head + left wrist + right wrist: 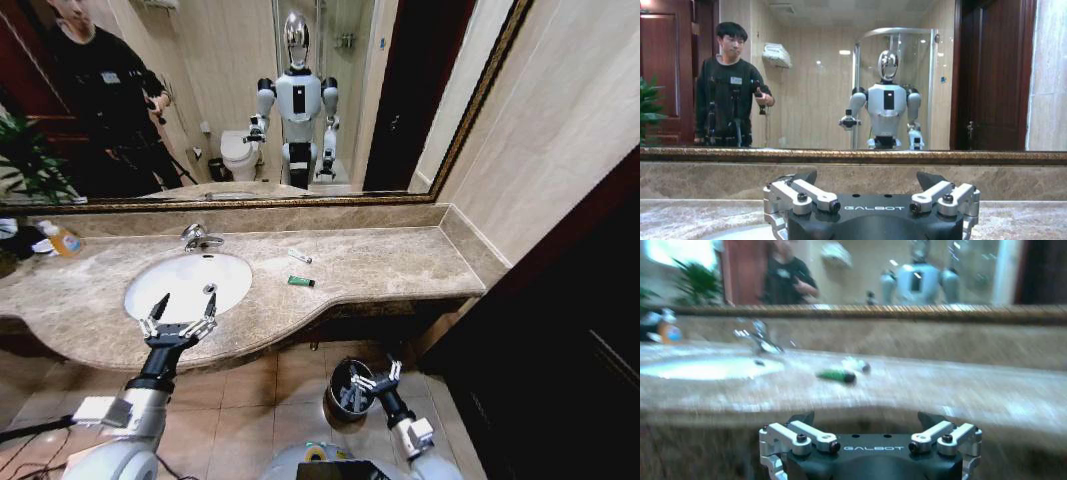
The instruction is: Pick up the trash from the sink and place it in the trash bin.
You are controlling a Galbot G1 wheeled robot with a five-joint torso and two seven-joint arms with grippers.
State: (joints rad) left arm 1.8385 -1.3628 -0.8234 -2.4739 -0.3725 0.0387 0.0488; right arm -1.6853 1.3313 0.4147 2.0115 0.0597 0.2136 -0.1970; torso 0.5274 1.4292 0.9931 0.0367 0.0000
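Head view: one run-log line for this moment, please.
left hand open over sink | right hand open over trash bin | green packet on counter

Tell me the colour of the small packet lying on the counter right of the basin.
Green; the packet shows best in the head view.

A beige veined marble surface runs beneath a wide gilt-framed mirror, which reflects a toilet and a glass shower stall. Brown tiles cover the floor. A dark wooden door stands at the right, and a potted plant sits at the far left.
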